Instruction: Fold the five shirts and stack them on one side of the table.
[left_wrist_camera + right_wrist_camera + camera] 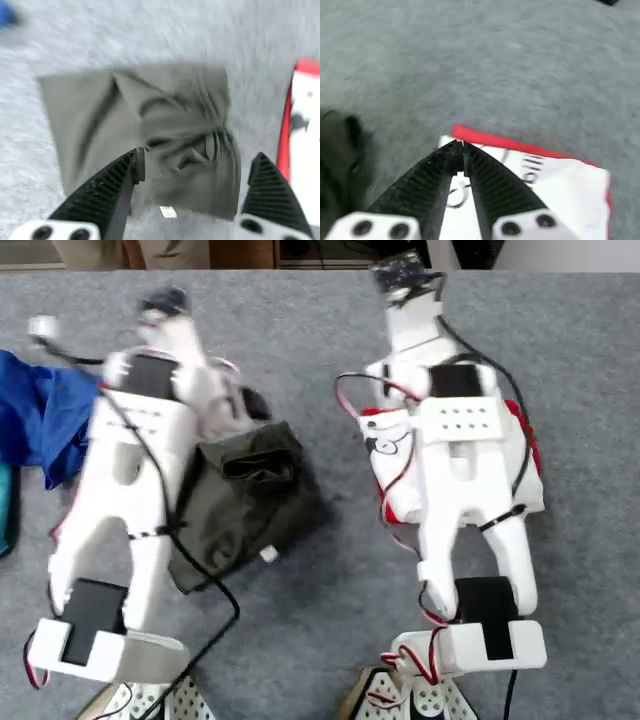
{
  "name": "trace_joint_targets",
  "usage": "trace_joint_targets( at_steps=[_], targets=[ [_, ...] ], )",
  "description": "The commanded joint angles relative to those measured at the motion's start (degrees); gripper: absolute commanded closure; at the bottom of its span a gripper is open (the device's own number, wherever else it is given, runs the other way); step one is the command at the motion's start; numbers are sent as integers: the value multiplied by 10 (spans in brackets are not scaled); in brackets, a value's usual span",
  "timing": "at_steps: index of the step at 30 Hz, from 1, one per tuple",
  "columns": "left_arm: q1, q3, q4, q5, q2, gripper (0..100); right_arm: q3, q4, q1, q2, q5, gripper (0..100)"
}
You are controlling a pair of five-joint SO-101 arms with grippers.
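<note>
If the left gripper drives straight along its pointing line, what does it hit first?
Most likely the dark green shirt: the open left gripper points at its bunched middle, though depth is unclear.

A grey, felt-like tabletop (300, 340) is carrying four shirts. A dark olive shirt (250, 500) is lying folded into a rough square left of the middle. Creases are gathering across its top layer, and a small white tag is poking out on the side facing the near edge. A blue shirt (40, 420) is lying bunched up at the left edge, apart from the dark one. A white shirt (383, 445) is lying folded on a folded red shirt on the right half, its dark print facing up and red showing along its borders. A strip of something teal (5, 510) is showing at the left edge, just nearer than the blue shirt, too cut off to identify.
</note>
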Motion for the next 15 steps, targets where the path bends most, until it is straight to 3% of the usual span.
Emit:
trace_joint_targets(
  at_steps=[1,5,10,15],
  targets=[
    [-97,-61,20,6,-2,816,-23,29,-59,-34,47,995],
    [-180,4,-2,-51,-2,969,-46,100,-154,-30,127,995],
    [-240,177,-69,-113,-3,981,-69,170,-258,-29,171,995],
    [-281,359,-211,-126,-8,981,-71,174,-328,34,184,995]
  ],
)
